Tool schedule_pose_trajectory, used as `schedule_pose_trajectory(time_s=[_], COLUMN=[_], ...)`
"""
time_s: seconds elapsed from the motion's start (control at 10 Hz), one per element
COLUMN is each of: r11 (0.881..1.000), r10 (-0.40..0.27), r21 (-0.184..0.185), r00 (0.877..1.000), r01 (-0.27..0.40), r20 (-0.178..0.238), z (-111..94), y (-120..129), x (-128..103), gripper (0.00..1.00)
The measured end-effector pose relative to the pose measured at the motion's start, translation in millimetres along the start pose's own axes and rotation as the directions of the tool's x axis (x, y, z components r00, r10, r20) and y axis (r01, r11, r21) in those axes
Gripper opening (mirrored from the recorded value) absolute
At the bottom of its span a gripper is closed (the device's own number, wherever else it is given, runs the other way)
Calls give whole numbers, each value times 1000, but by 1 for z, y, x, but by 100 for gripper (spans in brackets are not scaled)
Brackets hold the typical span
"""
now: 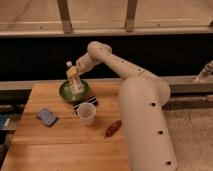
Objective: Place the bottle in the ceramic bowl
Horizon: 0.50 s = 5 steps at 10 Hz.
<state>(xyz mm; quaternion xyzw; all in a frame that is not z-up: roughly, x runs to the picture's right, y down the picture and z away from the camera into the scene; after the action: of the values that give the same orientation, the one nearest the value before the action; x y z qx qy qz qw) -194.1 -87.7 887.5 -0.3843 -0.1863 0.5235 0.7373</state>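
We see the tool [76, 76] at the end of a thick white arm [120, 65], poised just above the ceramic bowl [74, 91] near the far edge of the counter [65, 145]. The tool is clenched on the bottle [74, 79], which it holds tilted, white cap up and away from us, its lower end down over the bowl's green inside. We cannot tell whether the bottle touches the bowl. The bowl sits toward the far left part of the wooden counter. Just beside the bowl's near rim lies a small dark flat object [86, 103], and touching or just in front of that stands a translucent plastic cup [86, 113], upright. Toward the left edge lies a blue sponge [47, 117]. Nearer the right edge, close to the robot's white body, lies a small reddish-brown oblong object [113, 128]. Beyond the far edge we see a dark wall and a railing above it.
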Motion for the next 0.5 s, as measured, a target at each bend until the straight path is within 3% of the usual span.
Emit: schedule_pose_trajectory(time_s=[0.3,0.4,0.5], r11=[999,998,995], r10=[25,27,25], r21=[-39,-62,-97], r00=[999,999,996], r01=[-26,-30,-33], r20=[-23,-42,-87], z=[17,26,39], y=[-7,-6,-5], x=[9,12,18], gripper=[0,0,0])
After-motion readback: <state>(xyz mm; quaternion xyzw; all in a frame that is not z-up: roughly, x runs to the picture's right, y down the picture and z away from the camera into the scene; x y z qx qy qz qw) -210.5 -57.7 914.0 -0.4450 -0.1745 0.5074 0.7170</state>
